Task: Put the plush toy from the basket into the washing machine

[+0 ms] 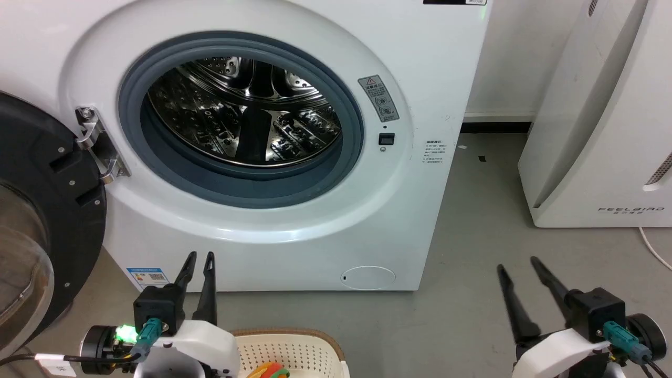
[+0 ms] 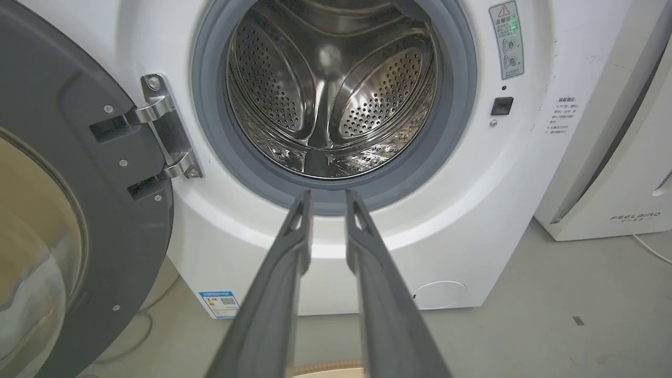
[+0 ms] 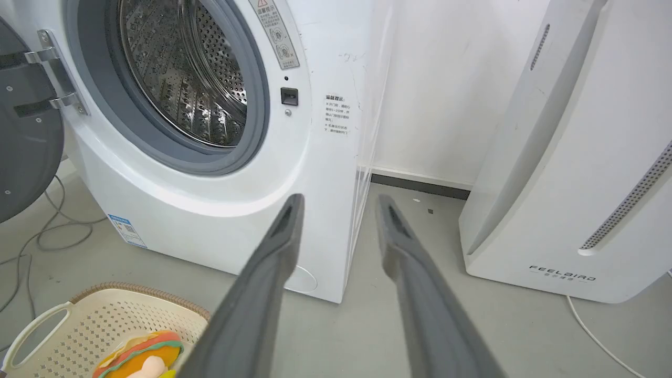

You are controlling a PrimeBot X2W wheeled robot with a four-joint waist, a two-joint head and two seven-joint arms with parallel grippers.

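Left gripper (image 1: 201,261) just beside the basket (image 1: 315,350), fingers slightly apart, empty. Right gripper (image 1: 517,265) apart and empty too. Plush toy (image 1: 269,370) lies in the basket; washing machine (image 1: 399,220) stands open ahead.

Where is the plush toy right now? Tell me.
The plush toy lies in the basket on the floor before the washing machine, at the head view's bottom edge, just right of the left gripper.
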